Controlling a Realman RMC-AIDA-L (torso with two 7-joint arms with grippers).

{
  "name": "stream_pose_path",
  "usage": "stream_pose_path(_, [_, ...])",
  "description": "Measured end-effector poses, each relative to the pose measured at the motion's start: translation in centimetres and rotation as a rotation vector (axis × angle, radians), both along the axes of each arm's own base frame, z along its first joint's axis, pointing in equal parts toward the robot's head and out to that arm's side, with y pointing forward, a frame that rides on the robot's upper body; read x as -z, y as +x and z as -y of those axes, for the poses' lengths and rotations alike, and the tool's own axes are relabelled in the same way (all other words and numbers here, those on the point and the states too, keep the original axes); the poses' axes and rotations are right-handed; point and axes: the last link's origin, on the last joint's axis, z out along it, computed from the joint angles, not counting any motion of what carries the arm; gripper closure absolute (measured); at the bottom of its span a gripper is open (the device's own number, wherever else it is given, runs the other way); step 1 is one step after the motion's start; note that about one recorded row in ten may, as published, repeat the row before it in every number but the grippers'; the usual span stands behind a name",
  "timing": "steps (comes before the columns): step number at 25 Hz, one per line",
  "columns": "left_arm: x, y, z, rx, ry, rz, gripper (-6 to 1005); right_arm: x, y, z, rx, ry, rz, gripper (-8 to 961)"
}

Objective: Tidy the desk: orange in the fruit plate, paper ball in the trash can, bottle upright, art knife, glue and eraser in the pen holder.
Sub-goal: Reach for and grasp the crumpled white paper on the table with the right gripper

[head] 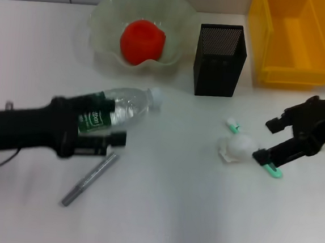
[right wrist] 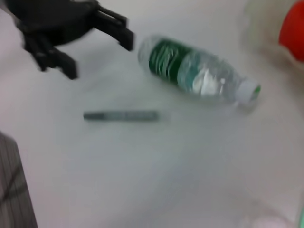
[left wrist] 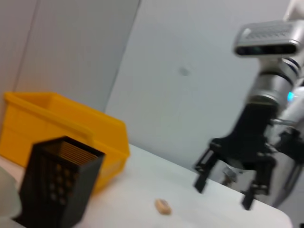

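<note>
Orange (head: pixel 142 41) sits in the fruit plate (head: pixel 106 14) at the far edge of the table (head: pixel 160 212). Pen holder (head: pixel 219 59) stands just right of the plate, trash can (head: pixel 295 39) at the far right corner. Bottle (head: pixel 118 111) lies on its side mid-left, cap pointing toward the pen holder. Left gripper (head: pixel 116 130) is well above the bottle's label end, fingers spread wide, not touching the bottle. Grey art knife (head: pixel 89 179) lies flat just in front of that gripper, diagonal. Right gripper (head: pixel 266 141) is well above the table at the right, jaws wide apart, holding nothing, near the paper ball (head: pixel 239 145). Eraser (head: pixel 225 156) lies farther right, past the right gripper's fingers. One green-white stick lies by the ball. Near half of the table is open – wide open band between the two arms.
</note>
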Motion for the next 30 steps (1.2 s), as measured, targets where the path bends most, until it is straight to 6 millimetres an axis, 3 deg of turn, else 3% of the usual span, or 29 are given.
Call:
stream_pose_path(5, [-0.3,-0.5,3.7,0.152,-0.057,0.035,140,1.6,-2.0,-1.0,0.0,-0.014,0.14,120])
stream_pose_path(8, [-0.6,-0.8,4.6,0.172,-0.076,0.04,140,2.4,-2.9,-1.7,0.008,0.025,0.196,120])
stream_pose_path(12, [-0.4,-1.4,4.9,0.147,-0.09,0.032,140,3.5,-3.4,-2.3,0.0,0.058,0.256,119])
stream_pose_path(18, [-0.1,-1.6,5.0,0.134,-0.091,0.028,140,6.8,-3.1,-3.1,-0.015,0.092,0.325,119])
stream_pose_path(30, [0.2,-1.7,4.7,0.12,-0.079,0.015,140,9.8,-2.1,-3.3,-0.015,0.08,0.443,135])
